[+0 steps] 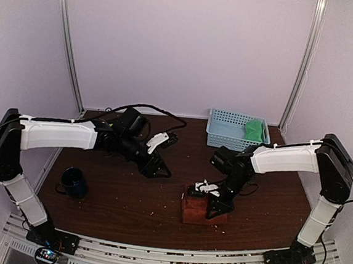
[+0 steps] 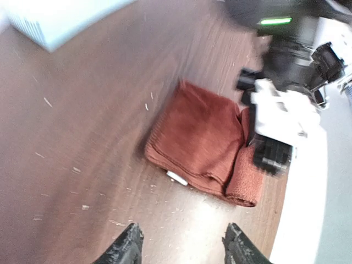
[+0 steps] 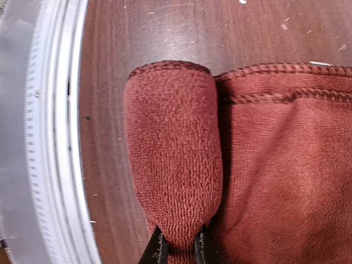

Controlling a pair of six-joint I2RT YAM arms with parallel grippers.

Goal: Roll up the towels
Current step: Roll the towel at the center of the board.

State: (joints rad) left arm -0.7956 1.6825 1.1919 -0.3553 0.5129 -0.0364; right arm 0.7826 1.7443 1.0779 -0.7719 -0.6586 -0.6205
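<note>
A rust towel (image 1: 193, 214) lies folded near the table's front edge, its near end rolled into a thick tube (image 3: 173, 148). My right gripper (image 3: 180, 250) is shut on the end of that rolled part and stands over the towel (image 1: 214, 207). My left gripper (image 2: 184, 247) is open and empty, hovering above bare table a little short of the rust towel (image 2: 201, 140), left of it in the top view (image 1: 159, 169). A green towel (image 1: 255, 129) sits crumpled in the light-blue basket (image 1: 223, 133) at the back right.
A dark blue mug (image 1: 73, 182) stands at the front left. The metal rail (image 3: 52, 137) of the table's front edge runs close beside the rolled towel end. Crumbs are scattered over the wooden tabletop (image 1: 127, 196).
</note>
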